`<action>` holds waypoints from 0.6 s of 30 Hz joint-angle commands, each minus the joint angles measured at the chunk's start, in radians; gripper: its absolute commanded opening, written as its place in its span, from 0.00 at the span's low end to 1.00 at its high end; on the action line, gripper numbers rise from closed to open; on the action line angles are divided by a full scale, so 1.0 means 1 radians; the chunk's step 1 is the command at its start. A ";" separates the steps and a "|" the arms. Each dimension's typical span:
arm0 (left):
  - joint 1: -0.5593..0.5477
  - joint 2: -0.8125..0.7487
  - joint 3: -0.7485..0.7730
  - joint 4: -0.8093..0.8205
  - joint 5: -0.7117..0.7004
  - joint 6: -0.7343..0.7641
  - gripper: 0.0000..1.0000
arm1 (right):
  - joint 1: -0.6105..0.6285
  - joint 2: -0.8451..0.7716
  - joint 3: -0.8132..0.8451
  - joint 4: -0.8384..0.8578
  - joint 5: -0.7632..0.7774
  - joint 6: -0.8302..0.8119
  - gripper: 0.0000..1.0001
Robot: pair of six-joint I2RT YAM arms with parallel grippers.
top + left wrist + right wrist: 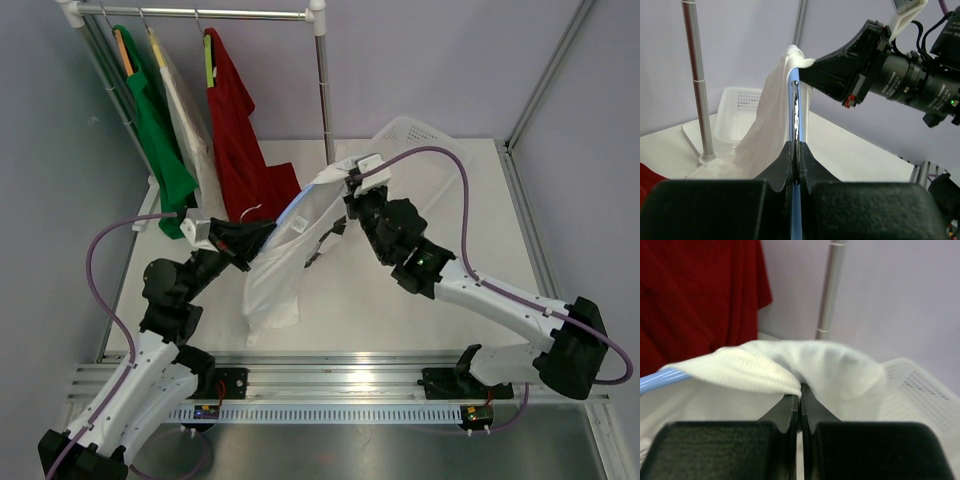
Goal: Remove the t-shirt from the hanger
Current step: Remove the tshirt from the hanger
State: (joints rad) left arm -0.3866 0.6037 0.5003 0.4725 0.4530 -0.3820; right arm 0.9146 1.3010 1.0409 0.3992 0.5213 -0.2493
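Centre-frame in the top view, the white t-shirt (285, 262) hangs on the blue hanger (293, 212), held between both arms above the table (400, 320). Its hem droops toward lower centre, near the table's front edge; contact with the surface cannot be told. Open tabletop lies right of the shirt. Upper left is crowded: the rack (200, 13) carries a green garment (155, 130), a beige garment (190, 130) and a red garment (235, 120), the red one just beside the hanger's upper-left side. A white basket (420, 140) sits upper right of centre, close behind the right gripper (345, 195).

Left gripper (262, 232): arm reaches in from lower left, elbow bent; jaws are clamped on the hanger's middle, and its wrist view shows them pinched tight on the blue bar. Right gripper: arm comes from lower right, forearm angled up-left; jaws are pinched closed on a ribbed fold of the t-shirt at the hanger's top end.
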 commanded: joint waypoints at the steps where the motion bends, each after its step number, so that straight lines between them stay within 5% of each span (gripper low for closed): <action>1: 0.000 -0.033 0.026 0.087 0.081 -0.003 0.00 | -0.106 -0.091 -0.027 0.015 0.118 0.033 0.00; 18: 0.000 -0.105 0.021 0.049 0.105 0.005 0.00 | -0.218 -0.138 -0.073 -0.065 0.121 0.137 0.00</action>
State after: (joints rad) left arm -0.3878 0.5297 0.5003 0.4458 0.5453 -0.3828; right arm 0.7448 1.1591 0.9539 0.3222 0.5560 -0.1303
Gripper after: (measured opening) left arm 0.026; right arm 0.023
